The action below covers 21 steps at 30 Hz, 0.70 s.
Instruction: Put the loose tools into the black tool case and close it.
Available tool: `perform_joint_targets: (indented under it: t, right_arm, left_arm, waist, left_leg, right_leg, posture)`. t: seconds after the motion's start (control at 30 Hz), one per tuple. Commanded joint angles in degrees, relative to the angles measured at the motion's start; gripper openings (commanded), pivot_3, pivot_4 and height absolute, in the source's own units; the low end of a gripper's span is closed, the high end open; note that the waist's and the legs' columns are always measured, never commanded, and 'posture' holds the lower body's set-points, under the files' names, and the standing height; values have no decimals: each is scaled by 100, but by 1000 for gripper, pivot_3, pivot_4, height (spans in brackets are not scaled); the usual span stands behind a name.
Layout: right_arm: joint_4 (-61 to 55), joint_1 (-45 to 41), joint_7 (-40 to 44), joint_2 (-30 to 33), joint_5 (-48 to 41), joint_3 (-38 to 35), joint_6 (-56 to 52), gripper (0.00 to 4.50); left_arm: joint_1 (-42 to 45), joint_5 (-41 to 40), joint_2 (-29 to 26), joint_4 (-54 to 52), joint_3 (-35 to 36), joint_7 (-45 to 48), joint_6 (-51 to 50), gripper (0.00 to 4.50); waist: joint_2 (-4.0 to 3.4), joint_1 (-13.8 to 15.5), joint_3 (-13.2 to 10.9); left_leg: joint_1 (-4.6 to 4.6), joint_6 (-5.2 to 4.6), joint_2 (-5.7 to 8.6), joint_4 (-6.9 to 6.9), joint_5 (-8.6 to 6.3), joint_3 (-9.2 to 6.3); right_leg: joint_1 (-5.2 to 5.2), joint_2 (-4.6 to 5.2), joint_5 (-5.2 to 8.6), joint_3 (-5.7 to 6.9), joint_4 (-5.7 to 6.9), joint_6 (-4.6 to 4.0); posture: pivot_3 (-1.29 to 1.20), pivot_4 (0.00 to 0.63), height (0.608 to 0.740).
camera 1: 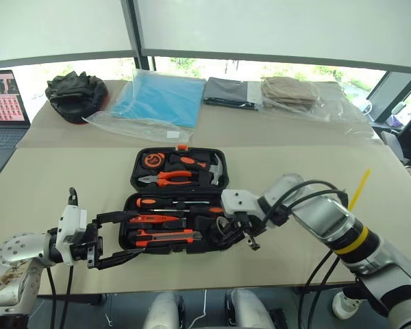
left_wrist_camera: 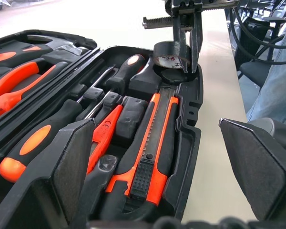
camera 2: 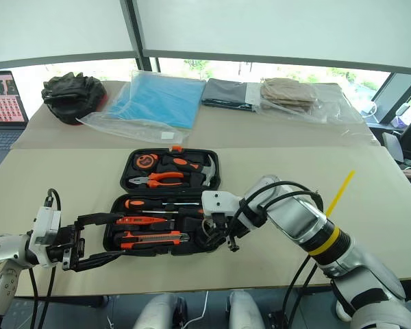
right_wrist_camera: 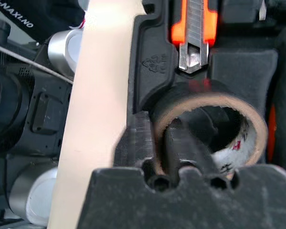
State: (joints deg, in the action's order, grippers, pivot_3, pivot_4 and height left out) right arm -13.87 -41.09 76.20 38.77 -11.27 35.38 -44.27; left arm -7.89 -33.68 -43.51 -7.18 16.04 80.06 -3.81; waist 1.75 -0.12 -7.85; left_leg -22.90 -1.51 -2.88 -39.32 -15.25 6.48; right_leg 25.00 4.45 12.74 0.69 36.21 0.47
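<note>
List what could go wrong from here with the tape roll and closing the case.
1. The right gripper has one finger through the tape roll, the other outside its wall. Pulling out could drag the roll back from its slot in the black tool case.
2. The roll stands tilted against the utility knife tip; if it isn't seated flat, the lid may not shut.
3. The left gripper hangs open at the case's left end and could nudge it.

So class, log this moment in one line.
left tool: open, beside case | right tool: on tape roll in black tool case | case: open
</note>
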Motion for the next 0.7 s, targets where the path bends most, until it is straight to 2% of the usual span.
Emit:
perform_joint_targets:
  t: [0.03, 0.1, 0.17, 0.23, 0.27, 0.5, 0.6, 0.7]
  right_arm:
    - [-152, -178, 405, 177, -191, -18, -98, 2289]
    - [-210, -270, 689, 293, -428, -130, -163, 2907]
    - [-198, -282, 932, 391, -609, -241, -98, 3737]
    - [-197, -218, 1145, 477, -875, -467, 5, 4345]
    - [-213, -149, 1195, 529, -1014, -655, 88, 4473]
    - [202, 481, 613, 673, -1327, -1920, 485, 4473]
    - [969, 836, -276, 540, -578, -2201, 1644, 3711]
    - [1585, 849, -1165, 89, -165, -2367, 2258, 2644]
  left_arm:
    - [-54, -15, -15, -177, 100, -84, 97, 4500]
    - [-87, -12, -1, -177, 118, -126, 106, 4500]
    - [-110, -10, 15, -174, 126, -175, 110, 4500]
    - [-117, -43, 58, -160, 172, -295, 77, 4500]
    - [-102, -109, 94, -134, 246, -424, 1, 4500]
    - [95, -189, 269, 283, 795, -1636, -606, 4500]
    - [406, 278, 363, 551, 841, -2684, -845, 3702]
    - [701, 571, 497, 581, 639, -3367, -1100, 2589]
  waist:
    - [0, 0, 0]
    - [0, 1, 0]
    - [0, -6, -1]
    - [0, -8, -1]
    - [0, -8, -1]
    - [3, 11, -1]
    - [2, 17, -1]
    - [3, 21, -2]
  left_leg:
    - [-3, 0, -1, 0, 0, -1]
    - [-6, -3, 0, 0, -2, -1]
    - [-12, -5, 0, 0, -4, -2]
    - [-14, -5, 0, 0, -4, -1]
    - [-14, -5, 0, 0, -4, -2]
    - [-5, -4, -4, 0, -3, -6]
    - [-3, -4, -1, 0, -2, -4]
    - [-1, -2, 6, -2, -1, 0]
  right_leg:
    - [1, -1, 0, 2, -2, 0]
    - [4, 0, 0, 2, -3, 0]
    - [6, -1, 0, 2, -6, 0]
    - [9, -1, 0, 2, -6, 0]
    - [9, -2, 0, 2, -5, 0]
    - [0, 0, -1, 2, -3, 1]
    - [-2, 0, -2, 0, -3, 4]
    - [-6, -1, -4, -1, -4, 6]
  posture:
    - [0, 150, 740]
    - [0, 150, 740]
    - [0, 150, 740]
    - [0, 150, 740]
    - [0, 150, 740]
    - [0, 150, 740]
    - [0, 150, 740]
    - [0, 150, 740]
